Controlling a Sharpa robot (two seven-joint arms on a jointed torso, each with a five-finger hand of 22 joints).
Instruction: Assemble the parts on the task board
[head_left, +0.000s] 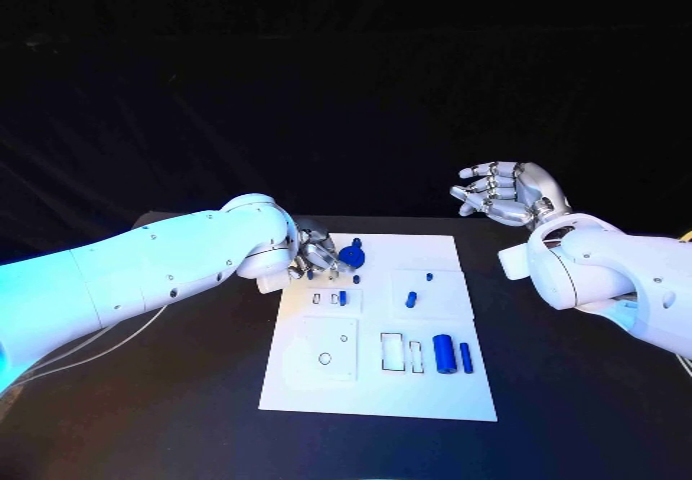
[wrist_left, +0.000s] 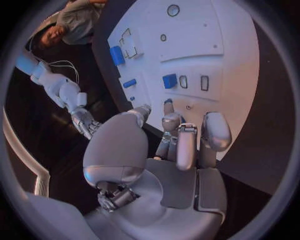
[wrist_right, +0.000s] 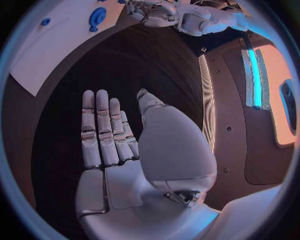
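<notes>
The white task board lies mid-table. A round blue part sits at its far left corner. My left hand hovers just beside that part with its fingers curled in. A bit of blue peeks over one fingertip, and I cannot tell whether it is held. Small blue parts lie mid-board, and a thick blue cylinder with a thin one lies near the right edge. My right hand is raised beyond the board's far right corner, fingers straight, holding nothing.
The board has empty sockets: a round hole and a rectangular slot on its near half. Black table surrounds the board on all sides. A cable trails under my left arm.
</notes>
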